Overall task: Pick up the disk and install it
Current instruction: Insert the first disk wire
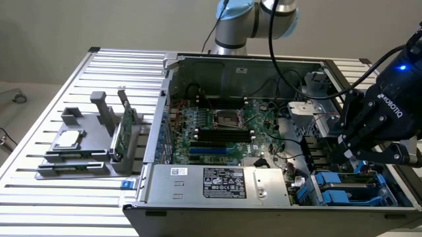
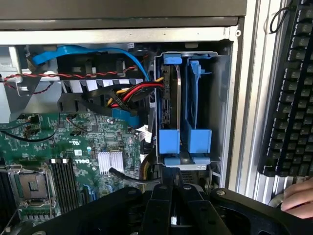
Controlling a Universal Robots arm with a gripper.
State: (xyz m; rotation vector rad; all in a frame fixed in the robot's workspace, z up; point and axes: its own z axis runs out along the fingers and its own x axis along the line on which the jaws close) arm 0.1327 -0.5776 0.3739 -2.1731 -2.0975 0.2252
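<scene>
The disk (image 2: 170, 100) stands edge-on in one slot of the drive cage (image 2: 222, 98) at the corner of the open computer case, with its blue carrier frame (image 2: 168, 142) around it. A second blue carrier (image 2: 198, 139) fills the slot beside it. My gripper (image 2: 177, 191) hovers just in front of the cage's blue tabs, its black fingers pressed together and holding nothing. In the exterior view the gripper (image 1: 351, 157) hangs over the blue carriers (image 1: 335, 185) at that view's lower right.
Red, yellow and blue cables (image 2: 129, 93) run beside the cage, over the motherboard (image 1: 218, 128). A power supply (image 1: 218, 182) lies at the case front. A grey stand (image 1: 79, 158) holds a green card (image 1: 125, 128) and a chip (image 1: 69, 139). A keyboard (image 2: 288, 98) and a person's hand (image 2: 299, 198) are outside the case.
</scene>
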